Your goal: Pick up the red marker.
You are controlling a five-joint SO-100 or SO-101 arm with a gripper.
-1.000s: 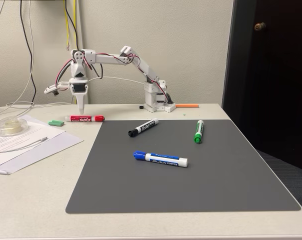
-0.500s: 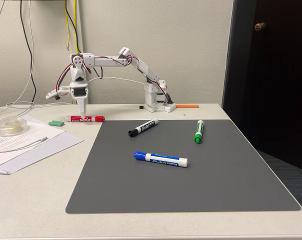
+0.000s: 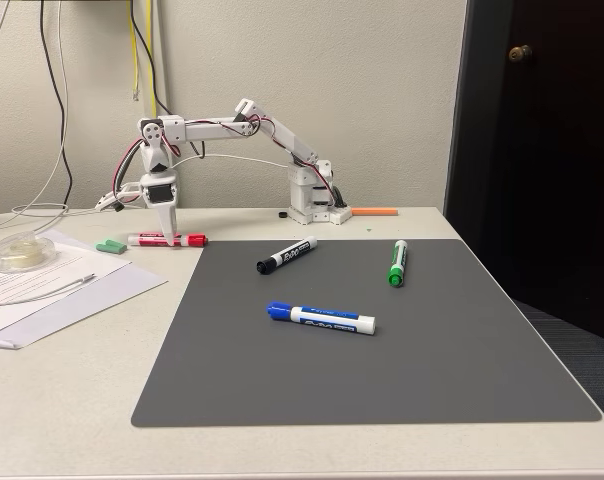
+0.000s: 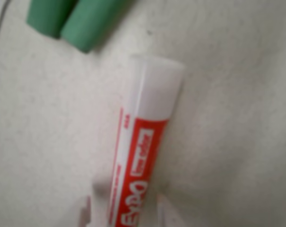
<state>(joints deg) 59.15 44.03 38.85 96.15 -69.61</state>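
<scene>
4 markers show in the fixed view: the red marker (image 3: 166, 240) lying on the bare table (image 3: 62, 400) just left of the grey mat (image 3: 382, 350), and on the mat a black marker (image 3: 286, 256), a green marker (image 3: 397, 262) and a blue marker (image 3: 321, 317). There is 1 arm, reaching left from its base, with its gripper (image 3: 169, 232) pointing straight down onto the middle of the red marker, the tip at or touching the barrel. Also here are 1 small green piece (image 3: 111, 245) left of the red marker, 1 orange stick (image 3: 374, 211) by the base, 1 tape roll (image 3: 22, 251) and some papers (image 3: 57, 285). From this side I cannot tell how wide the claw stands. In the wrist view, the red marker (image 4: 142, 163) runs up from the bottom edge, label lettering readable, with 2 pale fingertips (image 4: 167, 213) blurred on either side of it, and the green piece (image 4: 76, 19) at the top. The claw looks spread around the barrel, not yet clenched, though blur makes this uncertain. To do the grasp well, it seems best to keep the barrel centred between the fingers, settle low enough to catch it below its widest part, close squarely across the label, then lift straight up.
</scene>
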